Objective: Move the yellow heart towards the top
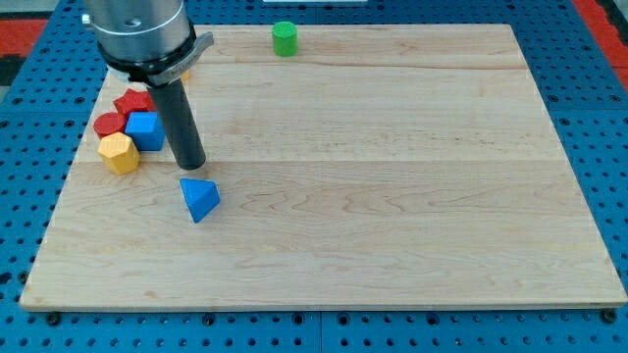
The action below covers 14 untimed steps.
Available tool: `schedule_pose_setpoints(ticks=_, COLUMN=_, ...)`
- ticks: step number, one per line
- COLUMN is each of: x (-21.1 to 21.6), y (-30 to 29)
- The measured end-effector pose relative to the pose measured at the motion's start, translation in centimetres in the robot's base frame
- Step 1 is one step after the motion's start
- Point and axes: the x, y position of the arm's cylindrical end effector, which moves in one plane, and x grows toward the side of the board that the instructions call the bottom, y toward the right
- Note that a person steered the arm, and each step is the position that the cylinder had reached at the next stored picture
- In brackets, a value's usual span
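Progress: cannot be confirmed complete. The yellow heart block is not clearly visible; a sliver of yellow-orange (184,71) beside the arm housing, near the light wooden board's (392,196) top-left edge, may be it. My tip (189,163), a bare rod grasping nothing, rests just above the matte blue triangular block (200,198), beside a faceted yellow hexagonal block (118,153).

A pale wooden board (392,196) with visible grain and plank seams fills most of the view, lit evenly. It lies on a blue pegboard surface (608,147) dotted with rows of small holes. A red patch (29,25) shows at the view's top left
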Motion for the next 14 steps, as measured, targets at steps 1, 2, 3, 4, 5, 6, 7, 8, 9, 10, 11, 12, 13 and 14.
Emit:
schedule_pose_setpoints(ticks=1, x=-0.8, y=0.0)
schedule_pose_setpoints(ticks=2, x=-0.9, y=1.1)
schedule_pose_setpoints(ticks=3, x=-0.9, y=1.1)
schedule_pose_setpoints(ticks=4, x=-3.2, y=3.1)
schedule_pose_setpoints(ticks=5, x=-8.9, y=4.3)
schedule_pose_setpoints(ticks=6, x=-12.9, y=6.4)
schedule_pose_setpoints(ticks=7, x=-18.0, y=4.6)
schedule_pose_setpoints(ticks=8, x=-22.1, y=4.0)
schedule_pose_setpoints(ticks=9, x=-22.5, y=11.3)
schedule_pose_setpoints(ticks=10, x=-20.2, y=10.0)
schedule_pose_setpoints(ticks=11, x=-14.0, y=9.6)
schedule_pose_setpoints(ticks=12, x=-13.2, y=8.4)
schedule_pose_setpoints(ticks=13, x=-13.2, y=8.4)
schedule_pose_setpoints(ticks=14, x=-13.3, y=7.1)
